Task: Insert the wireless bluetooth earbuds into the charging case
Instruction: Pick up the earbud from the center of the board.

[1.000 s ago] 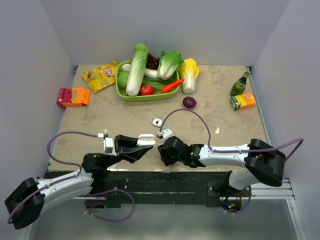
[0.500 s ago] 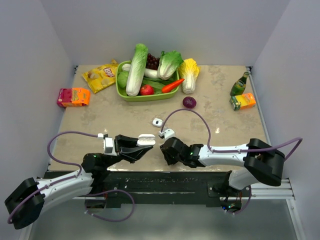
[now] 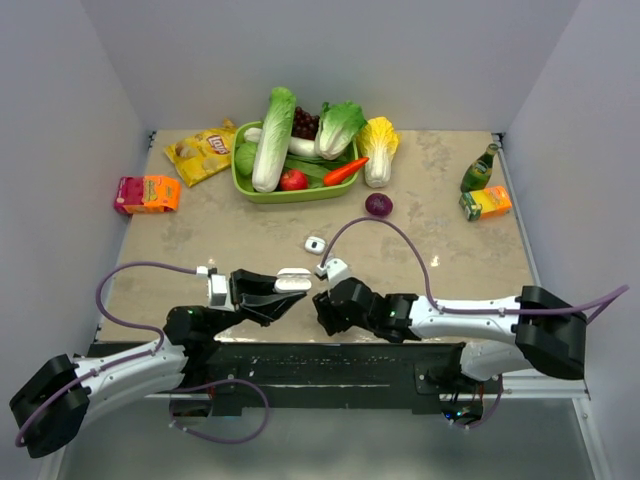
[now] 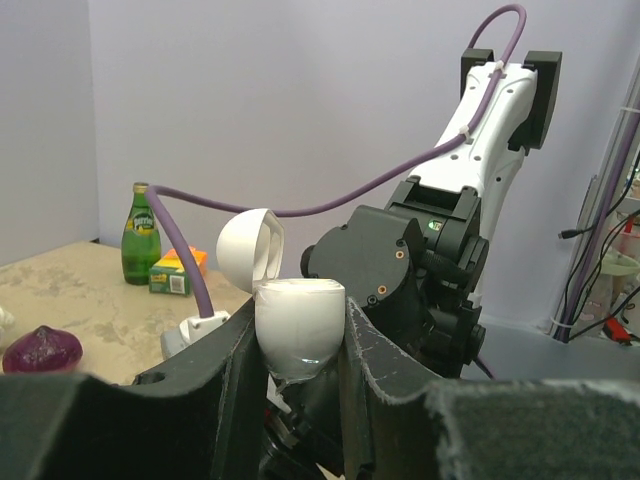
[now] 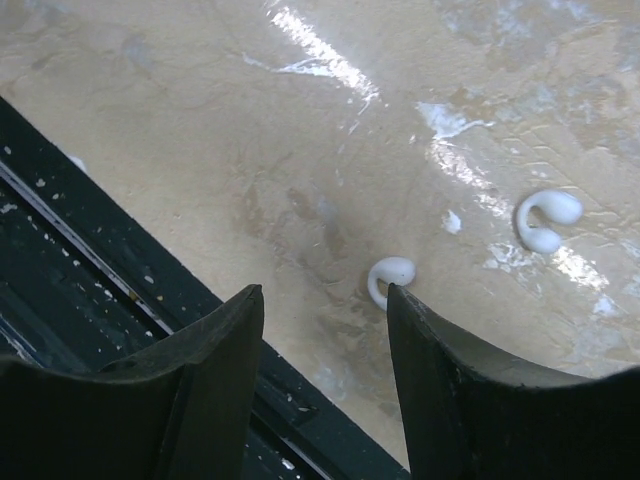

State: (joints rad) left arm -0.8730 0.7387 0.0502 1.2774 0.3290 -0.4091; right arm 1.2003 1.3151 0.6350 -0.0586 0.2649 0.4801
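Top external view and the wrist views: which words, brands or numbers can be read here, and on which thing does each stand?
"Lay's": red logo on the yellow chip bag, only just legible.
The green bottle: label reads "Perrier".
The orange and green carton: print too small to read.
The pink and orange box: print too small to read.
Nothing else shows readable text.

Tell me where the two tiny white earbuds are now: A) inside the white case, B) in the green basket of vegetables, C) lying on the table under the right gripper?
C: the right wrist view shows the near earbud and the far earbud lying on the table below the open right gripper.
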